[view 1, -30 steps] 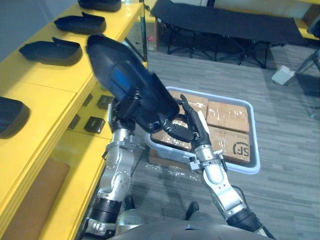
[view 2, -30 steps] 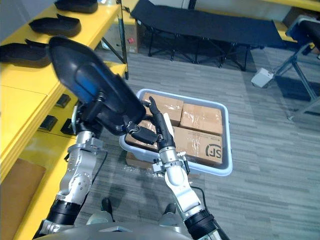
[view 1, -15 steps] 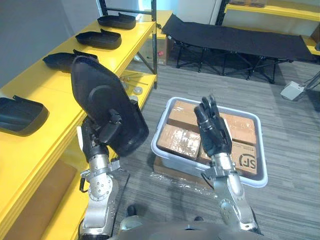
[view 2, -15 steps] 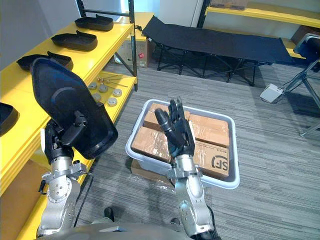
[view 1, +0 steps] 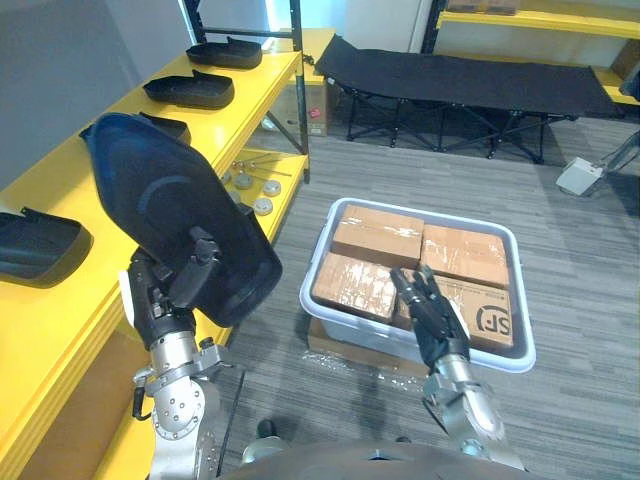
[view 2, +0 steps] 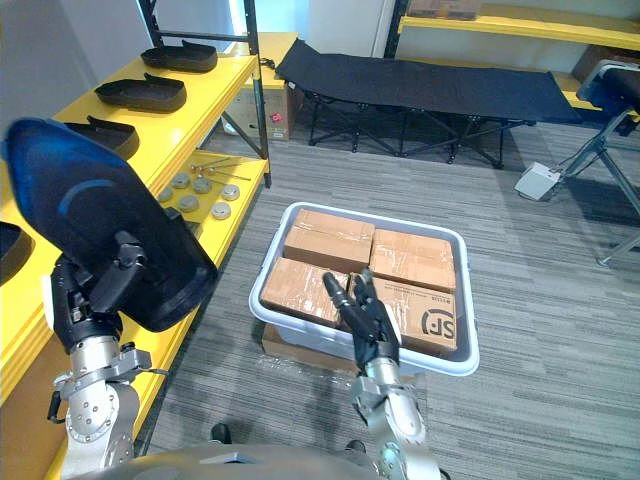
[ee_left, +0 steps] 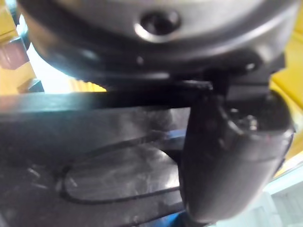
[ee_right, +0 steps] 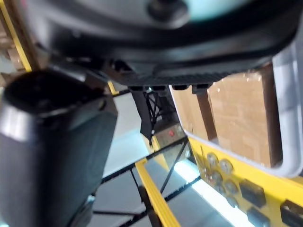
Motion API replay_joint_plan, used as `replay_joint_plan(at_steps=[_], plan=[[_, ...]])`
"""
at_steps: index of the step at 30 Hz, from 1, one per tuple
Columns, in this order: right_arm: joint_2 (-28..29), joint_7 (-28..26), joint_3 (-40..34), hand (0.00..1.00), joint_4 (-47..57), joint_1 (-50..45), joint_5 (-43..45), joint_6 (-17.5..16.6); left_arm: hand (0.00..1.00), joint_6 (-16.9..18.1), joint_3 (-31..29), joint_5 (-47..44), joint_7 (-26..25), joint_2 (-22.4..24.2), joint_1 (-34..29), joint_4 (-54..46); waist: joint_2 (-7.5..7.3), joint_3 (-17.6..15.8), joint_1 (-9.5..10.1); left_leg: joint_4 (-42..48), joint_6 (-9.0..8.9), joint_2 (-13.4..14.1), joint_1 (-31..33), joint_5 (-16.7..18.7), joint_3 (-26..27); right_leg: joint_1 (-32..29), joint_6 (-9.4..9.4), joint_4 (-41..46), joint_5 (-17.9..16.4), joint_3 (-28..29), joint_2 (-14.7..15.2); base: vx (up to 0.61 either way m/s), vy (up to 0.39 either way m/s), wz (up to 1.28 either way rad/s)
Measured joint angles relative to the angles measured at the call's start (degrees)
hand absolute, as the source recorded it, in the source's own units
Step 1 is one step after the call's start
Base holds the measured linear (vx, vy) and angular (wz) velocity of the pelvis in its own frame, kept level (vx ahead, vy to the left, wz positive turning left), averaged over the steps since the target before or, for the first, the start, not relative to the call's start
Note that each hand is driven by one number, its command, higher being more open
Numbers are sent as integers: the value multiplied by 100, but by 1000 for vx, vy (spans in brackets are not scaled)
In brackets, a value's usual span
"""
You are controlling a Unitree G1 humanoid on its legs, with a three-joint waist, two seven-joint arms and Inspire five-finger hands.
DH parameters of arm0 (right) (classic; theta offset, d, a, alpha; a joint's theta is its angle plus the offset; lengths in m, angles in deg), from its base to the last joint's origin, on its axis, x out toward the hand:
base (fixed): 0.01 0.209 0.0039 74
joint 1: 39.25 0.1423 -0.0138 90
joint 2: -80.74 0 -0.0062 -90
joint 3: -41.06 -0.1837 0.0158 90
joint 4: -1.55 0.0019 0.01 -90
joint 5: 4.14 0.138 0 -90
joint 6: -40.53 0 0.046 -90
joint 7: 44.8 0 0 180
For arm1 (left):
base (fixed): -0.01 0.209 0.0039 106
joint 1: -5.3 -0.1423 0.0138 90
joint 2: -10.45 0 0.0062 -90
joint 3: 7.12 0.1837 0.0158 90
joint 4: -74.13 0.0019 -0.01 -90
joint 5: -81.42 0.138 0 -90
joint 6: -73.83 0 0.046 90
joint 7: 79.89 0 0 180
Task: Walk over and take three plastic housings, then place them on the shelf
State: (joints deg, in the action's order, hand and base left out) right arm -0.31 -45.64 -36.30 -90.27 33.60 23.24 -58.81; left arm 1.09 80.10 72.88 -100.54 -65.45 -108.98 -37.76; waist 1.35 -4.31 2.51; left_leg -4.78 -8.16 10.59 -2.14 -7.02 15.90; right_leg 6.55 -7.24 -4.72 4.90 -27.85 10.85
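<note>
yellow shelf (view 1: 40, 190) could be struck by the housing (view 1: 175, 225) grasped low in the left robot hand (view 1: 165, 295); right robot hand (view 1: 432, 318) is released.

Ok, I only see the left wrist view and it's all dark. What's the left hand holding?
Observer: A big dark housing, gripped upright in the left hand.
Operator: Are there more?
Observer: Yes, four more housings lie along the top of the yellow shelf.
Operator: And the other one?
Observer: The right hand is open and empty, in front of a grey bin of boxes.
</note>
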Motion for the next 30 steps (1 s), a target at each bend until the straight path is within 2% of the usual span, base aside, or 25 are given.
replay_joint_plan(at_steps=[3,7,12,16,20,21,22,25,30], plan=[[2,-82,407,100,-156,301,-20,1,0,1,-123,0,151,17,-54,-306,-16,91,208,1,14,-40,182,-40,-362,80,-26,24,-33,-358,-1,19,-18,65],[3,-185,907,100,-676,917,-303,7,0,11,-634,-2,368,177,-363,-604,-35,142,667,1,66,-224,312,-112,-1035,448,-142,27,-141,-1030,54,28,-5,84],[-1,-178,1077,100,-707,1210,-463,5,0,30,-1217,-297,514,400,-995,-616,-58,154,993,-1,82,-363,406,-147,-1516,675,-189,190,-352,-1513,115,6,15,57],[-10,-105,1049,100,-708,1466,-466,7,0,60,-1386,-386,759,545,-1315,-616,-72,162,1128,1,64,-316,463,-193,-1619,641,-191,357,-483,-1587,92,-29,6,19],[-115,-122,1019,100,-708,1588,-539,89,0,154,-1377,-530,1173,561,-1160,-616,-32,114,1045,257,104,-309,819,-250,-1744,698,-163,421,-533,-1965,26,-84,19,44],[-198,-124,946,100,-705,1565,-676,133,0,157,-1362,-627,1378,540,-1017,-616,1,54,899,334,337,-261,938,-218,-1382,801,-206,523,-597,-2251,50,-101,53,128],[-304,-95,821,100,-706,1509,-685,146,0,166,-1262,-710,1611,521,-874,-616,55,-40,754,457,462,-163,978,-300,-857,906,-246,680,-661,-2548,108,-102,64,133],[-444,-117,475,100,-705,1422,-666,150,0,219,-1038,-681,1830,478,-773,-617,176,-156,791,450,444,-241,950,-375,-625,935,-281,1001,-821,-2653,352,-85,112,48],[-297,-411,249,100,-668,1331,-667,105,0,218,-1038,-667,1649,361,-771,-617,121,-198,764,341,525,-380,862,-401,-467,853,-348,1209,-888,-2502,598,-50,68,-8]])
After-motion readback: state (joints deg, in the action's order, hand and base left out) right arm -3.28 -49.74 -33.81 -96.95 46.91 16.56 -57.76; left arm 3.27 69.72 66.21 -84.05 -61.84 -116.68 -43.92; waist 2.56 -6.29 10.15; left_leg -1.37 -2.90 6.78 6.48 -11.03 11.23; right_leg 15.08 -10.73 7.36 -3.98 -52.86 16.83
